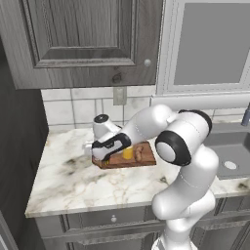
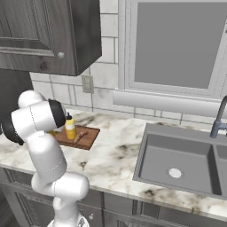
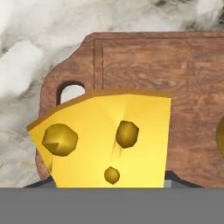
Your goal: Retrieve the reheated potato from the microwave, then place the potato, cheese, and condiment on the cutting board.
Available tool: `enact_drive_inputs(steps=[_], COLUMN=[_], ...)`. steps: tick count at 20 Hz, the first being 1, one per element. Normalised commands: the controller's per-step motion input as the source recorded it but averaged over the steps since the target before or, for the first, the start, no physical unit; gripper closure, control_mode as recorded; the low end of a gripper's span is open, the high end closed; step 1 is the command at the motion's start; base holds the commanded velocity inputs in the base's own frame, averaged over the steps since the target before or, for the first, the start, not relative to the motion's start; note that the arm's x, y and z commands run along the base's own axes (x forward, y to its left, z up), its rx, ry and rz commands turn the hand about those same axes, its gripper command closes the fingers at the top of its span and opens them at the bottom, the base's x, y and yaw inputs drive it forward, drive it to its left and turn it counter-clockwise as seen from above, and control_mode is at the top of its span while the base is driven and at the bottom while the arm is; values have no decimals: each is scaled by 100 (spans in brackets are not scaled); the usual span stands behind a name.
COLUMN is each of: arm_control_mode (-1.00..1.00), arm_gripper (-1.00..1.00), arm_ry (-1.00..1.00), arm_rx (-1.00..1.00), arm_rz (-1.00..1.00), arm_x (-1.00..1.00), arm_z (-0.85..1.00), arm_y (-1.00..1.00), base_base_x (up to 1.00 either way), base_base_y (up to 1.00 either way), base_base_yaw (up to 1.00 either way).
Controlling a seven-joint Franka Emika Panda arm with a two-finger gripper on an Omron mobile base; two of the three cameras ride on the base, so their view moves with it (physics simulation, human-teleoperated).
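Note:
In the hand view the cheese (image 3: pixel 109 140), a yellow wedge with holes, sits between the fingers of my gripper (image 3: pixel 105 183), which is shut on it. It hangs just above the handle end of the reddish-brown cutting board (image 3: pixel 175 70), beside the board's hole. From the left base view my gripper (image 1: pixel 96 152) is at the left end of the cutting board (image 1: pixel 146 160). The condiment (image 2: pixel 70 127), a yellow bottle with a dark cap, stands upright on the cutting board (image 2: pixel 88 138). The potato (image 2: pixel 80 137) lies beside it. The microwave is out of view.
A grey sink (image 2: pixel 177 162) with a faucet (image 2: pixel 218 117) lies to the right on the marble counter (image 1: pixel 73 180). A dark wood cabinet (image 1: pixel 83 39) hangs above the board. The counter ends at a dark wall on the left.

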Motion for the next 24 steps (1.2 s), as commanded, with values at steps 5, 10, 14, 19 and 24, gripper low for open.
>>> enact_drive_inputs(steps=[5,10,14,19,24], arm_control_mode=[-100,-100,-100,-100,-100], arm_gripper=[100,100,100,100,100], arm_ry=[-1,-1,-2,-1,-1], arm_rx=[0,0,0,0,0], arm_rz=[0,0,0,0,-5], arm_x=[14,14,7,3,6], arm_z=[-9,-16,-17,-17,-6], arm_y=[-13,-5,0,0,0], base_base_x=[0,0,0,0,0], base_base_y=[0,0,0,0,0], base_base_yaw=[0,0,0,0,0])
